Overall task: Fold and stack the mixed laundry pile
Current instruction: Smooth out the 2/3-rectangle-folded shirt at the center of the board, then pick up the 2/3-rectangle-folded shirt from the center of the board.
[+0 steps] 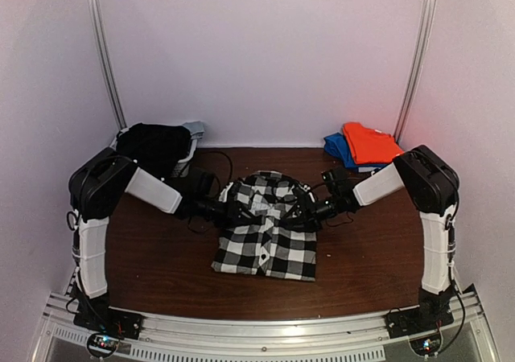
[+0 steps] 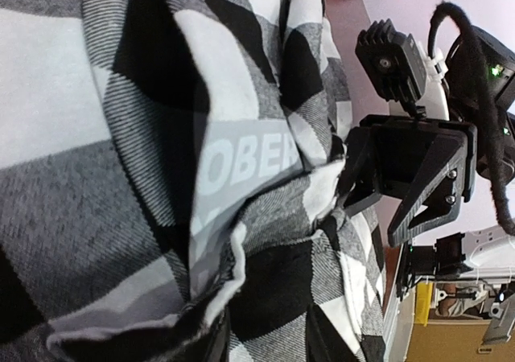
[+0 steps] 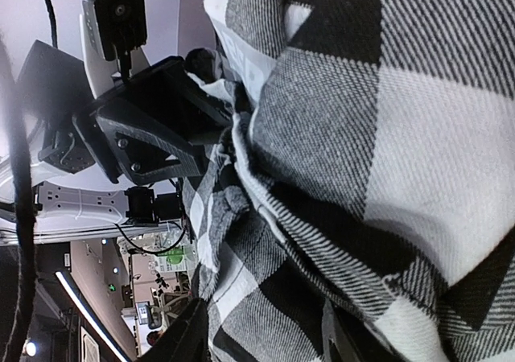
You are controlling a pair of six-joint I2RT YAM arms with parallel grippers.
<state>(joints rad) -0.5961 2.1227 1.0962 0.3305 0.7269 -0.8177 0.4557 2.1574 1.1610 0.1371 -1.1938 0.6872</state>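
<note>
shirt on table, between left tool and right tool.

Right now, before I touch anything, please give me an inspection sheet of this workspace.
Surface: dark brown table.
Job's things: checked shirt in the middle; black garment in the white basket, far left; orange garment on a blue garment, far right.
Clutter: nothing seen.
Claws: left claw and right claw at the shirt's upper part, cloth between their fingers; grip unclear.
Cables: black cables on the arms.
Surroundings: white walls, metal posts.
</note>
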